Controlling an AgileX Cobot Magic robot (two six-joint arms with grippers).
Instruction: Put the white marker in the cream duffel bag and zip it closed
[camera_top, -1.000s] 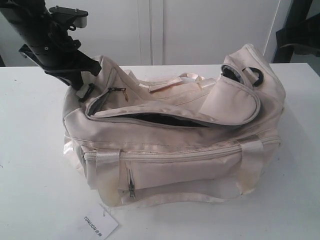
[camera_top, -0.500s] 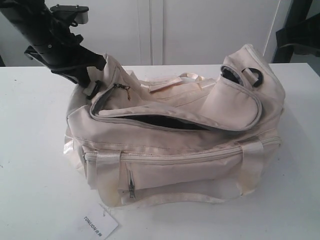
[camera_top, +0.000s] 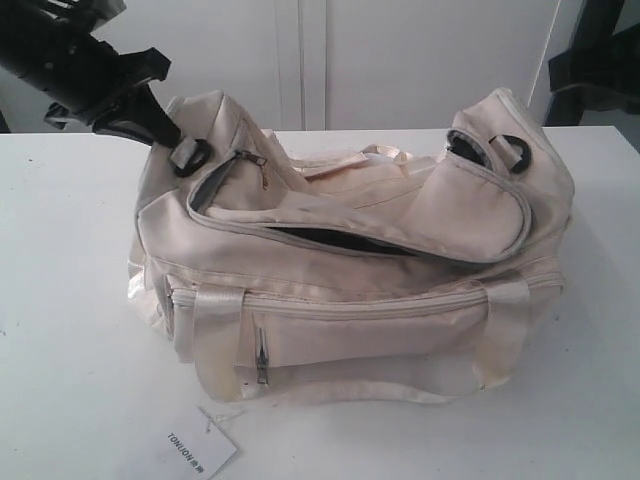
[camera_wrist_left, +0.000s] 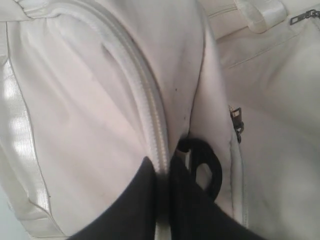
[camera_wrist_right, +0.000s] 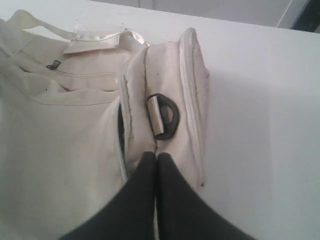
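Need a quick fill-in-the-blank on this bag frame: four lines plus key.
1. The cream duffel bag lies on a white ___.
2. The gap in its top zipper shows a ___ lining.
3. The paper tag in front reads ___.
4. The left gripper is ___ on the bag's end, beside a black ring.
Missing words: table; dark; TONLION; shut.

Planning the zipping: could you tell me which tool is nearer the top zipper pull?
Left. The left tool pinches the cream duffel bag close beside the zipper pull; the right tool is by the bag's far end.
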